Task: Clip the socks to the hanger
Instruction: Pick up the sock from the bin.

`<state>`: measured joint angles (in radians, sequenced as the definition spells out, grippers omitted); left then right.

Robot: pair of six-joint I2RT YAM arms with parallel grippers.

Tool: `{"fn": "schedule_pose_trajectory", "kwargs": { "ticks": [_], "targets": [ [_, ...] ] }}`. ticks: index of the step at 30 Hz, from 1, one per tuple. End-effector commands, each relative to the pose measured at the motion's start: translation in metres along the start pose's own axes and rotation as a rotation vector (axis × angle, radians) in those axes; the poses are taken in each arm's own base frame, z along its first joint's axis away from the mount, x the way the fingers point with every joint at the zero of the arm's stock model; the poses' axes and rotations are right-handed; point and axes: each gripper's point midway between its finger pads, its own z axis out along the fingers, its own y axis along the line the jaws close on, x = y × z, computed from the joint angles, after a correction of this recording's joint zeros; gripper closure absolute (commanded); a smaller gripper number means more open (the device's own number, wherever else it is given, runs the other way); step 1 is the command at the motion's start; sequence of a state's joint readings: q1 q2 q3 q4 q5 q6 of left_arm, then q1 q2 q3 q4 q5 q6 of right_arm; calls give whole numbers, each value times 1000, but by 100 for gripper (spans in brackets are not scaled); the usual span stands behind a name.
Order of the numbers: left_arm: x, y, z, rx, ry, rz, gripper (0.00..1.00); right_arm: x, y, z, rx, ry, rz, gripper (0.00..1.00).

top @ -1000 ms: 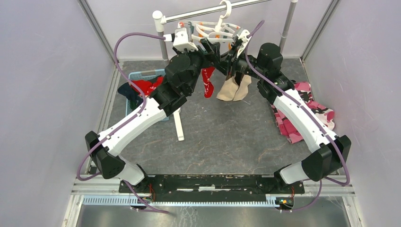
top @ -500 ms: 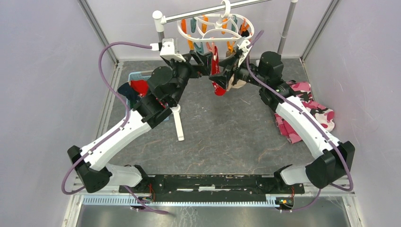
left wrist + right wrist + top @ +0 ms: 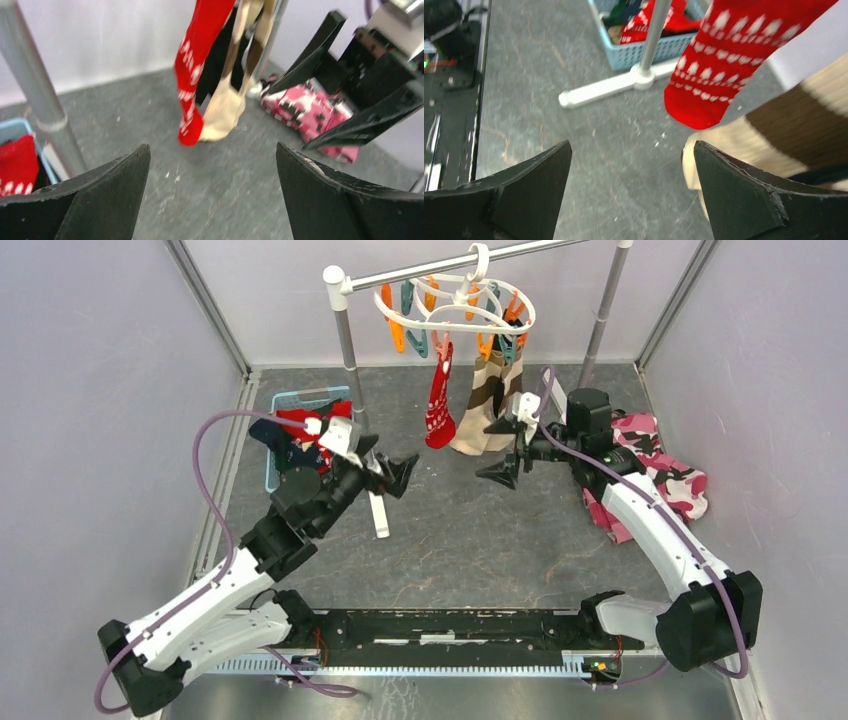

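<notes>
Overhead: the hanger (image 3: 455, 300) is hanging on the pole (image 3: 440, 270) at twelve o'clock, with the red sock (image 3: 437, 405) and striped beige sock (image 3: 487, 400) dangling from its clips. The left claw (image 3: 397, 470) is gaping wide and empty at their seven o'clock, the right claw (image 3: 497, 450) likewise at five. Left wrist: both socks are hanging ahead. Right wrist: the red toe is dangling at one o'clock.

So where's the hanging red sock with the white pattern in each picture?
Top external: the red sock hangs at upper centre, toe down.
Left wrist: top centre, reaching down to mid-frame.
Right wrist: upper right, toe pointing down-left.
Shared landmark: the tan-and-brown striped sock, to the red sock's right in every view.
</notes>
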<state>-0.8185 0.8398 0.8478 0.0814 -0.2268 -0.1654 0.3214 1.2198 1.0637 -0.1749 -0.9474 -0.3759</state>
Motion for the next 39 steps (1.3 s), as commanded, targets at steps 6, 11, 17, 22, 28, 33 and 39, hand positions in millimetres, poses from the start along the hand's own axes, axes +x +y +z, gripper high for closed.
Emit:
{"fn": "schedule_pose_trajectory", "kwargs": {
  "ticks": [6, 11, 17, 22, 28, 33, 39],
  "targets": [
    [103, 84, -23, -118, 90, -152, 0, 57, 7, -31, -62, 47, -15, 2],
    [98, 125, -14, -143, 52, -404, 3, 64, 7, -30, -73, 58, -6, 2],
    [91, 165, 0, -224, 82, -536, 11, 72, 8, -30, -95, 95, 16, 2],
    [95, 193, -5, -386, 103, -521, 11, 77, 10, -30, -130, 120, 30, 3],
    [101, 213, -22, -522, 123, -437, 14, 83, 11, -29, -153, 139, 54, 5],
    [100, 224, -27, -563, 130, -355, 15, 84, 10, -30, -152, 152, 57, 6],
    [110, 252, -27, -718, 180, -369, 33, 85, 10, -30, -154, 158, 65, 6]
  ]
}}
